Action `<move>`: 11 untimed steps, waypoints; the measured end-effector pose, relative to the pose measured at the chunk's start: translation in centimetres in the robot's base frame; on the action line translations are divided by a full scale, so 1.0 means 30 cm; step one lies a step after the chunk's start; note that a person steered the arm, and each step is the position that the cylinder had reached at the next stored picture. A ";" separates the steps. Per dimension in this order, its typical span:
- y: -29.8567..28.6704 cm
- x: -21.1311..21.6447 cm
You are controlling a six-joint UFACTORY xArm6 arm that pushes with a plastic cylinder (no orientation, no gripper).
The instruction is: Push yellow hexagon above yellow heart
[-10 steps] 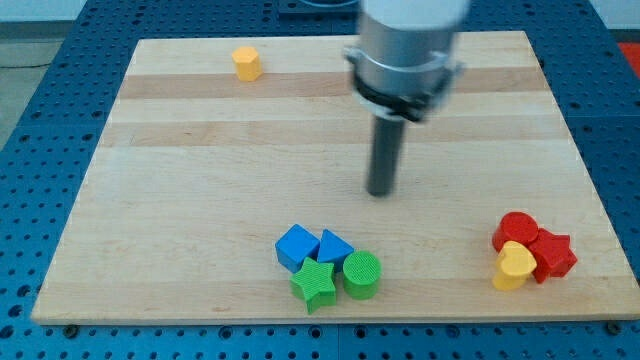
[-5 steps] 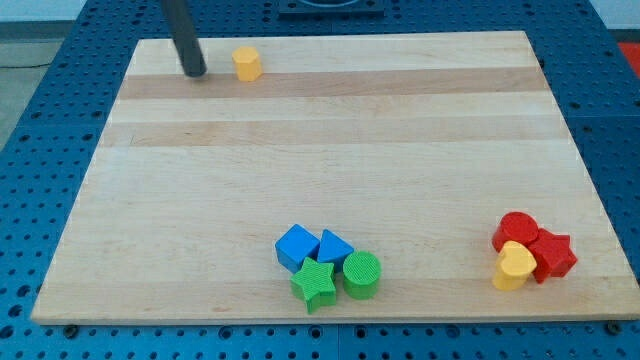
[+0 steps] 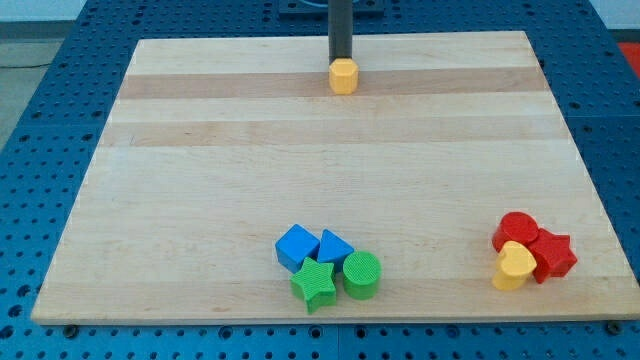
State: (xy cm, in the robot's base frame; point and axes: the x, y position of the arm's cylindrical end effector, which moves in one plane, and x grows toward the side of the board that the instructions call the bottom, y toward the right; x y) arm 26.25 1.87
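1. No pincer is fitted, so no spread or pinch can be told — only a dark rod, whose tip [image 3: 341, 60] is seen just behind the yellow hexagon [image 3: 343, 76], on its upper side in the view, seemingly touching.
2. The yellow hexagon is found near the top of the table [image 3: 200, 180], about mid-width. The yellow heart [image 3: 514, 265] is placed well apart, low at the view's right, against the red blocks [image 3: 533, 244].
3. Risk — the hexagon may be driven down the view rather than rightward, since the tip is set above it, not at its left.
4. Risk — an off-centre push may let the hexagon slip round the rod.
5. The red cluster sits just above the heart; crowding or a knocked heart is judged likely there.
6. The blue and green blocks [image 3: 328, 264] lie at bottom centre, clear of a direct path.
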 end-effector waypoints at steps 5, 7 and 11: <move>-0.064 0.267; 0.065 0.489; 0.214 0.660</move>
State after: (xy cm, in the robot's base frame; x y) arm 46.03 8.29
